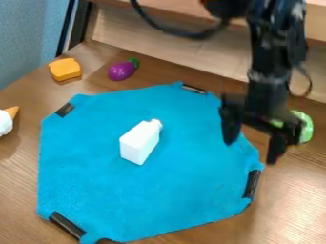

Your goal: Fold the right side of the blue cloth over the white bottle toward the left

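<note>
The black gripper [253, 151] hangs at the right, over the right edge of a blue cloth [185, 190], its two fingers spread apart with nothing between them. Partly behind it lies a green object [306, 127] on the wooden table. On the cloth, to the gripper's left, a white bottle [138, 142] lies with its cap end toward the upper right. A purple eggplant [121, 70] with a green stem rests beyond the cloth's upper edge, and a yellow-orange block-like object [65, 69] sits to its left.
A white and tan ice cream cone [5, 122] is cut off by the left edge. Black clips [66, 226] hold several cloth edges. A wooden wall or ledge [172, 52] runs along the back, with a blue surface [28, 35] at the upper left.
</note>
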{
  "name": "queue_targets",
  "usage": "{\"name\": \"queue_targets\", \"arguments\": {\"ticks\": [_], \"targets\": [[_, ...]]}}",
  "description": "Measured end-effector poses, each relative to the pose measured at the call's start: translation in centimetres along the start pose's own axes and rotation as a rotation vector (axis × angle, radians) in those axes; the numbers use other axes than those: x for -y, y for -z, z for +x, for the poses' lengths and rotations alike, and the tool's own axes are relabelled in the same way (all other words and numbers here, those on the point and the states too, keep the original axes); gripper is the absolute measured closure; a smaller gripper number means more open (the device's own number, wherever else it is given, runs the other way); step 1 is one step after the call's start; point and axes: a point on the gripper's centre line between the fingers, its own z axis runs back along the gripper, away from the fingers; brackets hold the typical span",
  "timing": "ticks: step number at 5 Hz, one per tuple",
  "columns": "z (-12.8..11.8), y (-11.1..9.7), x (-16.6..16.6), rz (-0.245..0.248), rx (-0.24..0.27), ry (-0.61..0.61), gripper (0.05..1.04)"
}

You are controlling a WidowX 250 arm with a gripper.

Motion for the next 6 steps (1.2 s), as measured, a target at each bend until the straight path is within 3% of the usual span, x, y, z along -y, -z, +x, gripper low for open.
{"name": "queue_targets", "arguments": {"ticks": [2, 3, 4, 5, 6], "targets": [[-1.7, 4.0, 0.8, -0.007, -0.016, -0.124, 0.083], [-1.4, 4.4, 1.2, -0.016, 0.003, -0.146, 0.168], [-1.2, 4.6, 1.1, 0.008, 0.034, -0.162, 0.403], [-0.9, 4.7, 1.3, 0.000, 0.035, -0.171, 0.689], [-0.5, 4.5, 1.7, -0.018, 0.021, -0.157, 0.899]]}}
